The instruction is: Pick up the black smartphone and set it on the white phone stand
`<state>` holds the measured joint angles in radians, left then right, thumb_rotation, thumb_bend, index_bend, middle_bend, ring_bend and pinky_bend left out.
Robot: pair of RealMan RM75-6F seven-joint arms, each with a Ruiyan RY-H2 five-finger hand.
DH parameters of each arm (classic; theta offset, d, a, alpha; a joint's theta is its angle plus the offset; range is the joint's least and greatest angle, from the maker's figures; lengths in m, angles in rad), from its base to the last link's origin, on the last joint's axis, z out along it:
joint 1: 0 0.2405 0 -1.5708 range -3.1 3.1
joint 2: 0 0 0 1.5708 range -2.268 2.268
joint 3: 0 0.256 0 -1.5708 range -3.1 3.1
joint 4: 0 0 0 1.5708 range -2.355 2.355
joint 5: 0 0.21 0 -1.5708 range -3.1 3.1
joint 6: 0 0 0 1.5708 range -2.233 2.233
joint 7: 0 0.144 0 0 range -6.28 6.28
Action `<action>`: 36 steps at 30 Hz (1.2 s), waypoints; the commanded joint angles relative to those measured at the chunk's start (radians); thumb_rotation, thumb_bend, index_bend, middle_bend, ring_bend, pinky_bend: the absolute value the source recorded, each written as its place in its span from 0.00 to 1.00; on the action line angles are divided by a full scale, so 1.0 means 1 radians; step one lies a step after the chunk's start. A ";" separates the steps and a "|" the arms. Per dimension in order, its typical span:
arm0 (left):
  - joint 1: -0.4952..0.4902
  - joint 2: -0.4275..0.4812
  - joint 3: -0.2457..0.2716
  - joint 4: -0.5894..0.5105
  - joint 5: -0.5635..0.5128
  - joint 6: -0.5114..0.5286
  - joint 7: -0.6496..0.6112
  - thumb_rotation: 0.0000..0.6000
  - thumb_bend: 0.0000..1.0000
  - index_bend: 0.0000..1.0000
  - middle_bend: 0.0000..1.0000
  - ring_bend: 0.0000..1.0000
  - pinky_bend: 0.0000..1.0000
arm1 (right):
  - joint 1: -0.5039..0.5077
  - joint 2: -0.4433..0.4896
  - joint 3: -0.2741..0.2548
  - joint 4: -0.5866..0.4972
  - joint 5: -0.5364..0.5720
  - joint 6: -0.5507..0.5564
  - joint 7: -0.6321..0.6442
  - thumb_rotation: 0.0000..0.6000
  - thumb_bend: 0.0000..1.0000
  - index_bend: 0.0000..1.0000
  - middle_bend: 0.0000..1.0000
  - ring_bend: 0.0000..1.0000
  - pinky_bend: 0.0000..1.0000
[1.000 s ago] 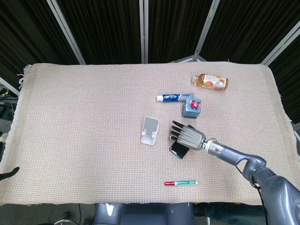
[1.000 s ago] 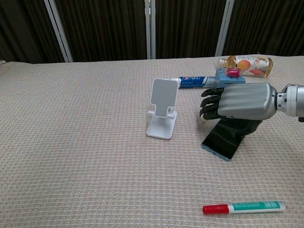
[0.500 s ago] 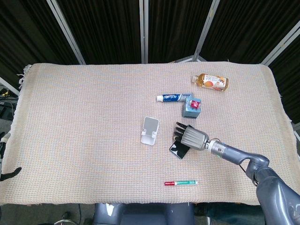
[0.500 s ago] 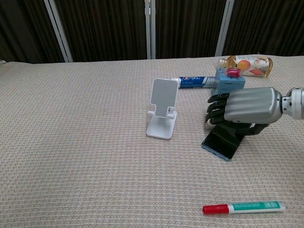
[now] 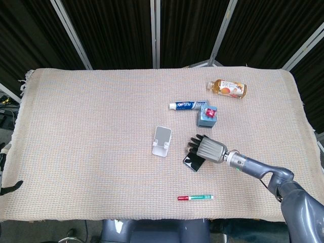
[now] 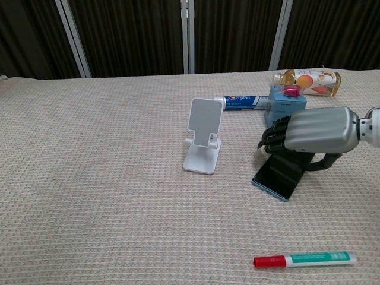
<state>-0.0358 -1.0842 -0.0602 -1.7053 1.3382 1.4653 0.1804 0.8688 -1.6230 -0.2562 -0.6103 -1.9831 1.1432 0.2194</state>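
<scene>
Black smartphone [image 6: 279, 176], white phone stand [image 6: 202, 135], beige woven cloth [image 6: 95, 178], red-capped green marker [image 6: 306, 259].

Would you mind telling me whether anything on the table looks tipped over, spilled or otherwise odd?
Only the drink bottle stands out: it lies on its side near the far edge, with no spill visible. The white phone stand is upright, and the black smartphone lies flat under the right hand.

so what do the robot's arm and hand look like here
The right hand has a ribbed silver-grey metallic back and black fingers. A silver wrist collar joins it to a smooth blue-grey arm. The left hand is only partly in view.
</scene>
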 commanded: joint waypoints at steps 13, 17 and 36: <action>0.001 0.000 0.004 -0.004 0.005 0.005 0.004 1.00 0.00 0.00 0.00 0.00 0.00 | -0.004 0.049 -0.018 -0.093 0.000 0.023 -0.057 1.00 0.00 0.14 0.14 0.14 0.24; 0.002 -0.001 0.005 -0.006 0.009 0.009 0.008 1.00 0.00 0.00 0.00 0.00 0.00 | 0.001 0.030 -0.011 -0.082 0.005 0.019 -0.067 1.00 0.00 0.14 0.14 0.14 0.23; -0.007 -0.007 0.004 -0.003 -0.006 -0.011 0.014 1.00 0.00 0.00 0.00 0.00 0.00 | 0.001 -0.032 -0.040 0.063 -0.004 0.076 0.041 1.00 0.16 0.55 0.58 0.49 0.32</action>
<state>-0.0425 -1.0909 -0.0567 -1.7074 1.3316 1.4546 0.1950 0.8791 -1.6500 -0.2964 -0.5686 -1.9823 1.1801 0.2493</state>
